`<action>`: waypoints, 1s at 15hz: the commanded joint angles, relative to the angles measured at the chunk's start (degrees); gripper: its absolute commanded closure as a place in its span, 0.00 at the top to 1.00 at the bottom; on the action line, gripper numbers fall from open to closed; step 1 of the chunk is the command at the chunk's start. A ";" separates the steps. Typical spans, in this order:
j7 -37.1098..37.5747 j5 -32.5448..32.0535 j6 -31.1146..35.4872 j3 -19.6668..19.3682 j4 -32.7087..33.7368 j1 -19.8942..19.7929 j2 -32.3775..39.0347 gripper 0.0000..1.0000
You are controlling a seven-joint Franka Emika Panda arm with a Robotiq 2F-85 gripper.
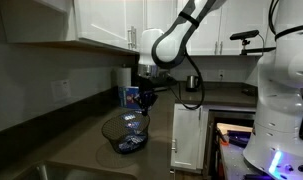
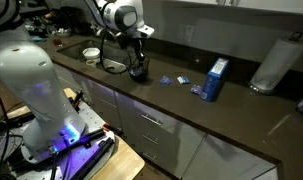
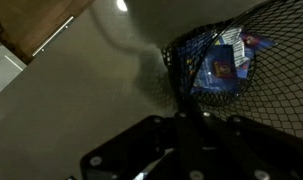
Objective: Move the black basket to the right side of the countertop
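The black basket [image 1: 126, 133] is a round wire-mesh bowl on the dark countertop [image 1: 86, 140]. It holds blue packets [image 3: 223, 66]. In the wrist view its mesh [image 3: 259, 95] fills the right side. My gripper [image 1: 144, 99] reaches down onto the basket's near rim, and its fingers [image 3: 181, 118] are drawn together on the rim wire. In an exterior view the gripper [image 2: 139, 62] and the basket [image 2: 140, 72] sit toward the left part of the countertop [image 2: 241, 110].
A blue box [image 2: 217, 80] stands on the counter, also seen behind the gripper [image 1: 129, 96]. Small blue packets [image 2: 169, 80] lie beside it. There is a paper towel roll [image 2: 276, 62], a white bowl [image 2: 91, 53], a metal cup [image 1: 192, 82] and white cabinet fronts [image 1: 189, 140].
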 commanded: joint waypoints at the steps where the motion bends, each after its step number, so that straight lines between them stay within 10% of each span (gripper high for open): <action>1: 1.87 -1.23 -2.70 -1.89 2.39 -1.60 -0.27 0.01; 15: 4.94 3.81 -9.34 -10.63 10.92 -7.23 2.07 0.01</action>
